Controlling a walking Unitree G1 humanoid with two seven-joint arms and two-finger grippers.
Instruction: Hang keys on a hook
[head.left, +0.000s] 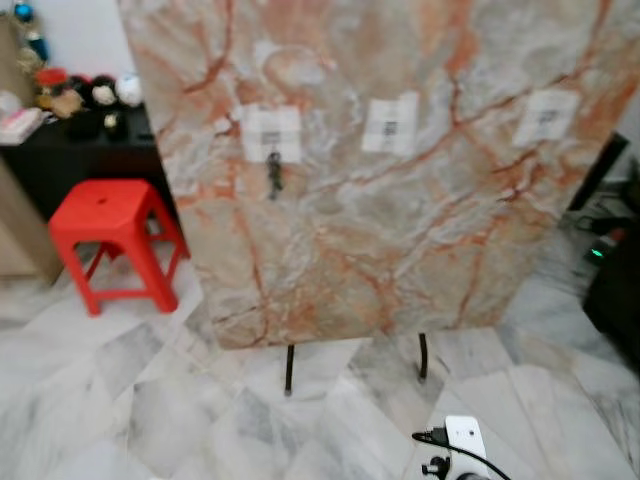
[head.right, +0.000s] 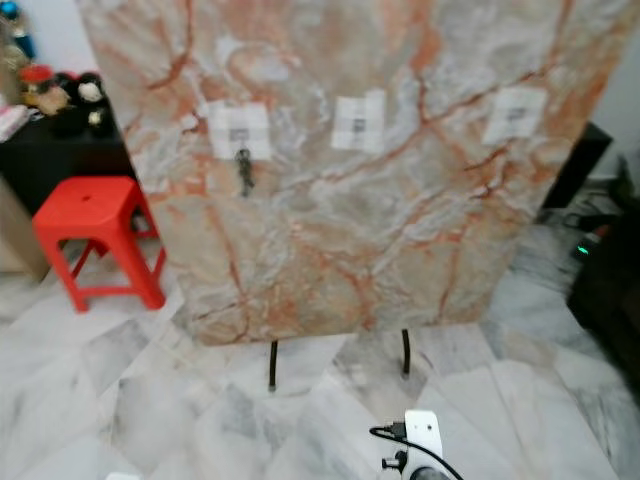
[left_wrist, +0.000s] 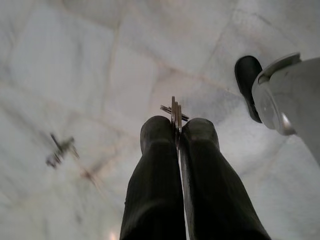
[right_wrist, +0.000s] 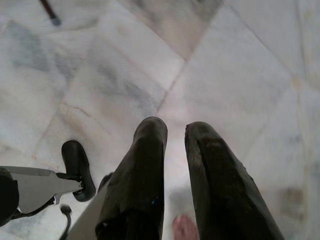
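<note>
A tall marble-patterned board (head.left: 400, 230) stands ahead on two thin black legs. It carries three white hook pads: left (head.left: 272, 133), middle (head.left: 390, 124) and right (head.left: 545, 116). A dark bunch of keys (head.left: 273, 178) hangs from the left pad. In the left wrist view my left gripper (left_wrist: 176, 125) hangs over the marble floor, shut on a small set of metal keys (left_wrist: 175, 107) that sticks out past its fingertips. My right gripper (right_wrist: 175, 131) also hangs over the floor, open by a narrow gap with nothing in it.
A red plastic stool (head.left: 110, 215) stands left of the board, before a black table (head.left: 70, 160) loaded with small items. Dark equipment (head.left: 615, 290) sits at the right. A white block with a black cable (head.left: 465, 437) is part of my right arm.
</note>
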